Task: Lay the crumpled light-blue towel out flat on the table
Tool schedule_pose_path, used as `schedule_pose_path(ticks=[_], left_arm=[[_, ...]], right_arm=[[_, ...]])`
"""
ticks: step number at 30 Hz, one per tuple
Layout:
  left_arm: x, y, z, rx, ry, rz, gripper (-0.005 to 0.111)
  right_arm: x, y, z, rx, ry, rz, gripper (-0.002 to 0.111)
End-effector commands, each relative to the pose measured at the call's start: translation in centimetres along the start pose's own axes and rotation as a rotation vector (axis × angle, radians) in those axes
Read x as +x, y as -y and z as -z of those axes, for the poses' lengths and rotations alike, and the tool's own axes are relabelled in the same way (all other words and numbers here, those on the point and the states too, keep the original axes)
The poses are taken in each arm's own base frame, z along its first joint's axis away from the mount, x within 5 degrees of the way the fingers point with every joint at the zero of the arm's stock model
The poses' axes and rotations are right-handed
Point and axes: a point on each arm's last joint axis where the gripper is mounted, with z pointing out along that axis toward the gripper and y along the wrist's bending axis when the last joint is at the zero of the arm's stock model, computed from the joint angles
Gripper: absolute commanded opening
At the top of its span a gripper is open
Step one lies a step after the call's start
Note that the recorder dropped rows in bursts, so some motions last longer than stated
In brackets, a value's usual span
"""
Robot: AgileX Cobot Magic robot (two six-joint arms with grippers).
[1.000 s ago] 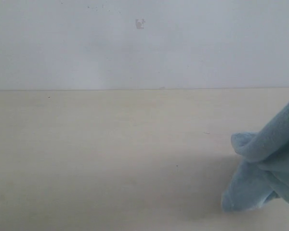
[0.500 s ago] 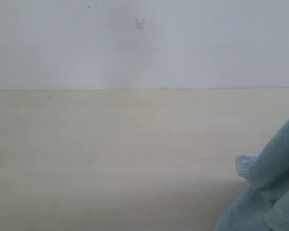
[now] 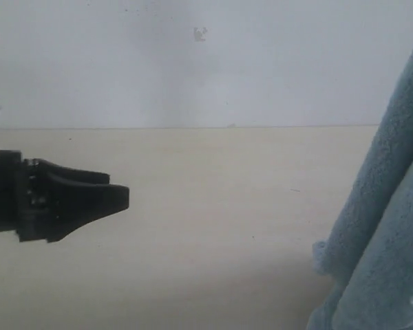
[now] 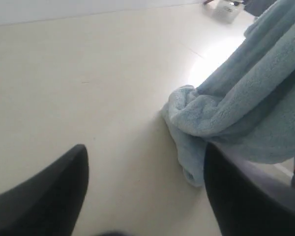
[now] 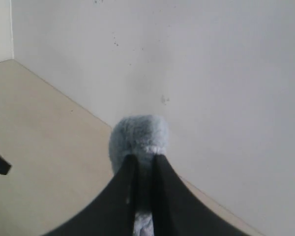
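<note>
Bare lab-like setup: cream table (image 3: 206, 206) against plain white wall (image 3: 261, 69).

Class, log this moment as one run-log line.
right gripper: shut on towel | towel: hanging, bunched | left gripper: open, apart from towel | table: towel not spread

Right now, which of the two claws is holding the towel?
The right claw, pinched on a towel fold; the left claw is open and empty.

The towel (image 3: 389, 227) runs off the exterior view's right and bottom edges. The left claw (image 3: 117, 187) is cut off behind at that view's left edge. The right claw (image 5: 143, 162) hides all but a tuft of cloth. The wall mark (image 3: 200, 34) is too small to identify.
</note>
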Motion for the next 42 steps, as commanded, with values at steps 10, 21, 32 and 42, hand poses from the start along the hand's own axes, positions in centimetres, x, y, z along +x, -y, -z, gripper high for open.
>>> schedule_pose_path(ticks=[10, 21, 32, 42], left_arm=[[-0.4, -2.0, -11.5, 0.363, -0.090, -0.208, 0.064], [1.7, 2.1, -15.3, 0.529, -0.142, -0.250, 0.064], [0.5, 5.8, -18.9, 0.473, -0.171, -0.396, 0.064], [2.0, 5.8, -21.0, 0.437, -0.228, -0.408, 0.064]], right_arm=[[-0.3, -0.9, 0.2, -0.100, 0.026, 0.031, 0.008], [-0.6, -1.0, 0.1, -0.115, 0.055, 0.008, 0.008], [-0.7, -1.3, 0.2, -0.141, 0.061, -0.004, 0.008], [-0.7, -1.5, 0.2, -0.169, 0.062, -0.007, 0.008]])
